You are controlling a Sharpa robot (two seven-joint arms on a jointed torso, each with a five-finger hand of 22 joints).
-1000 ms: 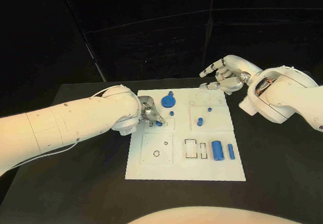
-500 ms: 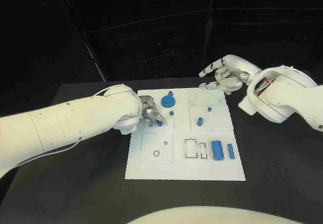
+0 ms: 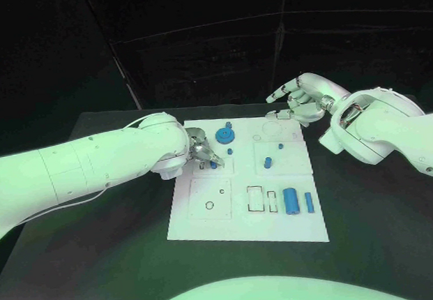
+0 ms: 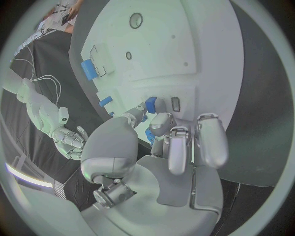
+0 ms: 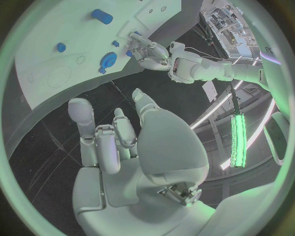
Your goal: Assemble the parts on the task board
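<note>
Head view: left hand (image 3: 198, 153) at board's (image 3: 244, 221) left side, fingertips closed on small blue peg (image 3: 213, 164), over an oblong plate w/ a slot. Left wrist view: same peg (image 4: 150, 104) pinched between thumb and a finger, right beside a dark slot (image 4: 176, 103). Probably mid-insertion; best to line peg up w/ slot, keep it square, press straight down w/ light force, let go only once seated. Risk: peg tilting and jamming at slot edge. Right hand (image 3: 299, 100) off board's far right corner, holding nothing, fingers loosely apart. Count, head view: gear (image 3: 226, 133) x1, small stud (image 3: 230, 150) x2, short pin (image 3: 269, 163) x1, fat cylinder (image 3: 292, 200) x1, thin bar (image 3: 309, 202) x1, held peg x1; blue parts approx 7, tiny ones hard to tell.
</note>
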